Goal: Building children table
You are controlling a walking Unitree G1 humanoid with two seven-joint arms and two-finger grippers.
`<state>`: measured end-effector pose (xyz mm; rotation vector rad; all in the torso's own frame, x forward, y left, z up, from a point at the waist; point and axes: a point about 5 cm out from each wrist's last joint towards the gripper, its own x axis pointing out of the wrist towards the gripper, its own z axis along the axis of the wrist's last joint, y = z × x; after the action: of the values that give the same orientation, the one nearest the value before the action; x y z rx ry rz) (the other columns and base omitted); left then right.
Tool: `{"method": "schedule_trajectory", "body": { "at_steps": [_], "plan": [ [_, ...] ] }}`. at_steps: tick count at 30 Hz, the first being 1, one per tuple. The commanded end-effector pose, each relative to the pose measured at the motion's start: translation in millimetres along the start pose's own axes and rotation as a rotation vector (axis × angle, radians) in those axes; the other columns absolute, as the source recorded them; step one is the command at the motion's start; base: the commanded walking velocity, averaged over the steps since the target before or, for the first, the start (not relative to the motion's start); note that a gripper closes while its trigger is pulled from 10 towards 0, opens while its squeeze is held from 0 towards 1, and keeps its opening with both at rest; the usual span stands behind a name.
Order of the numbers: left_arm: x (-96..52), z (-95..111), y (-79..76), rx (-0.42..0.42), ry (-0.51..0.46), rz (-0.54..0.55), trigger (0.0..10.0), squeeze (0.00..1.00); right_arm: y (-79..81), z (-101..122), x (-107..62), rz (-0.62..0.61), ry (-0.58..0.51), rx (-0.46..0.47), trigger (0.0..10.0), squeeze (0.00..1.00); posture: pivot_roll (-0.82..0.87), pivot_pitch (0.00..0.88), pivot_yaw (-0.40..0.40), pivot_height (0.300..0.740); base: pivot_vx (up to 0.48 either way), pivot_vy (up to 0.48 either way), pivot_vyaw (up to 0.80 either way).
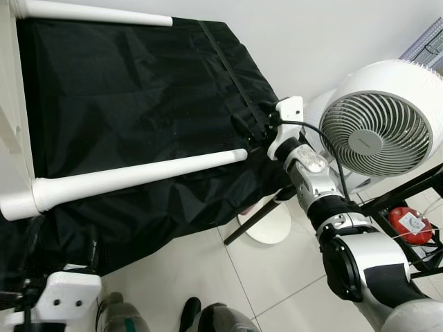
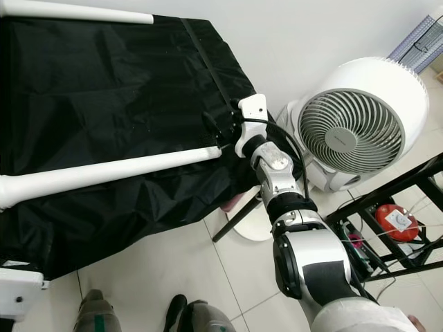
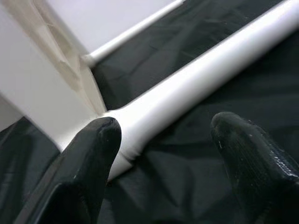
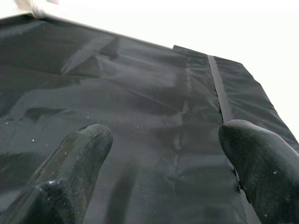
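Left eye view: a white tabletop (image 1: 10, 104) stands on edge at the far left, with two white legs sticking out from it to the right over a black cloth (image 1: 138, 90). The near leg (image 1: 138, 173) runs across the middle of the cloth; the far leg (image 1: 97, 12) lies along the cloth's top edge. The right gripper (image 1: 250, 124) hovers at the free end of the near leg, its arm reaching in from the lower right. A white fan (image 1: 377, 128) stands on the tiled floor (image 1: 270, 277) right of the cloth, and a red object (image 1: 410, 225) sits under a black frame (image 1: 408, 190) further right. The left gripper's (image 1: 21, 277) white wrist shows at the lower left corner.

Right eye view: the same scene; the near leg's tip lies just beside the right gripper's fingers (image 2: 211, 124).

Left wrist view: the jaws are spread, one finger (image 3: 88, 163) beside the joint where the near leg meets the tabletop, not gripping it.

Right wrist view: the jaws are spread above the cloth, holding nothing.
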<state>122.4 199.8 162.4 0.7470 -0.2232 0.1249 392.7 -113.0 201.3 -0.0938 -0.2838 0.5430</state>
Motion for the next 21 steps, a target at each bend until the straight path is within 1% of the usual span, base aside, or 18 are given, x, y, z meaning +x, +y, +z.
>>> {"method": "schedule_trajectory", "body": {
  "at_steps": [1, 2, 3, 4, 5, 6, 7, 8, 9, 10, 12, 14, 16, 17, 18, 19, 20, 21],
  "plan": [
    [7.1, -21, -13.5, -0.030, 0.033, 0.105, 10.0, 0.00, -1.1, -19, -13.6, -0.065, 0.039, 0.000, 10.0, 0.00, 0.37, 0.067, -0.182, 0.740, 0.000, 0.000, 0.00],
    [7.1, -21, -13.5, -0.030, 0.033, 0.105, 10.0, 0.00, -1.1, -19, -13.6, -0.065, 0.039, 0.000, 10.0, 0.00, 0.37, 0.067, -0.182, 0.740, 0.000, 0.000, 0.00],
    [15.9, -27, -22.8, -0.041, 0.020, 0.075, 10.0, 0.00, -0.2, -25, -18.4, -0.103, 0.042, -0.003, 10.0, 0.00, 0.36, 0.045, -0.171, 0.740, 0.000, 0.000, 0.00],
    [15.9, -27, -22.8, -0.041, 0.020, 0.075, 10.0, 0.00, -0.2, -25, -18.4, -0.103, 0.042, -0.003, 10.0, 0.00, 0.36, 0.045, -0.171, 0.740, 0.000, 0.000, 0.00],
    [21.3, -31, -28.2, -0.046, 0.009, 0.056, 10.0, 0.00, 0.4, -28, -21.5, -0.128, 0.043, -0.006, 10.0, 0.00, 0.35, 0.037, -0.168, 0.740, 0.000, 0.000, 0.00],
    [21.3, -31, -28.2, -0.046, 0.009, 0.056, 10.0, 0.00, 0.4, -28, -21.5, -0.128, 0.043, -0.006, 10.0, 0.00, 0.35, 0.037, -0.168, 0.740, 0.000, 0.000, 0.00],
    [29.1, -34, -32.6, -0.056, -0.004, 0.042, 10.0, 0.00, 1.2, -33, -26.3, -0.167, 0.041, -0.008, 10.0, 0.00, 0.33, 0.000, -0.145, 0.740, 0.000, 0.000, 0.00],
    [36.2, -38, -36.5, -0.061, -0.010, 0.028, 10.0, 0.00, 2.9, -38, -31.7, -0.198, 0.039, -0.006, 10.0, 0.00, 0.31, 0.000, -0.125, 0.740, 0.000, 0.000, 0.00],
    [36.2, -38, -36.5, -0.061, -0.010, 0.028, 10.0, 0.00, 2.9, -38, -31.7, -0.198, 0.039, -0.006, 10.0, 0.00, 0.31, 0.000, -0.125, 0.740, 0.000, 0.000, 0.00],
    [42.6, -40, -38.5, -0.080, -0.017, 0.023, 10.0, 0.00, 4.9, -42, -36.7, -0.215, 0.036, -0.007, 10.0, 0.00, 0.31, 0.000, -0.121, 0.740, 0.000, 0.000, 0.00],
    [42.6, -40, -38.5, -0.080, -0.017, 0.023, 10.0, 0.00, 4.9, -42, -36.7, -0.215, 0.036, -0.007, 10.0, 0.00, 0.31, 0.000, -0.121, 0.740, 0.000, 0.000, 0.00],
    [55.3, -43, -44.2, -0.170, -0.019, 0.006, 10.0, 0.00, 7.9, -54, -51.6, -0.266, 0.042, 0.003, 10.0, 0.00, 0.28, 0.000, -0.093, 0.740, 0.000, 0.000, 0.00],
    [55.3, -43, -44.2, -0.170, -0.019, 0.006, 10.0, 0.00, 7.9, -54, -51.6, -0.266, 0.042, 0.003, 10.0, 0.00, 0.28, 0.000, -0.093, 0.740, 0.000, 0.000, 0.00],
    [62.3, -51, -53.5, -0.249, 0.006, -0.022, 10.0, 0.00, 9.2, -67, -67.0, -0.315, 0.064, 0.018, 10.0, 0.00, 0.26, 0.000, -0.081, 0.740, 0.000, 0.000, 0.00],
    [62.3, -51, -53.5, -0.249, 0.006, -0.022, 10.0, 0.00, 9.2, -67, -67.0, -0.315, 0.064, 0.018, 10.0, 0.00, 0.26, 0.000, -0.081, 0.740, 0.000, 0.000, 0.00],
    [63.8, -58, -61.0, -0.277, 0.032, -0.046, 10.0, 0.00, 10.8, -75, -76.4, -0.334, 0.090, 0.018, 10.0, 0.00, 0.25, 0.000, -0.078, 0.740, 0.000, 0.000, 0.00],
    [63.8, -58, -61.0, -0.277, 0.032, -0.046, 10.0, 0.00, 10.8, -75, -76.4, -0.334, 0.090, 0.018, 10.0, 0.00, 0.25, 0.000, -0.078, 0.740, 0.000, 0.000, 0.00],
    [65.4, -64, -68.3, -0.284, 0.046, -0.069, 10.0, 0.00, 12.8, -82, -83.8, -0.350, 0.110, 0.017, 10.0, 0.00, 0.25, 0.000, -0.078, 0.740, 0.000, 0.000, 0.00]
  ]
}}
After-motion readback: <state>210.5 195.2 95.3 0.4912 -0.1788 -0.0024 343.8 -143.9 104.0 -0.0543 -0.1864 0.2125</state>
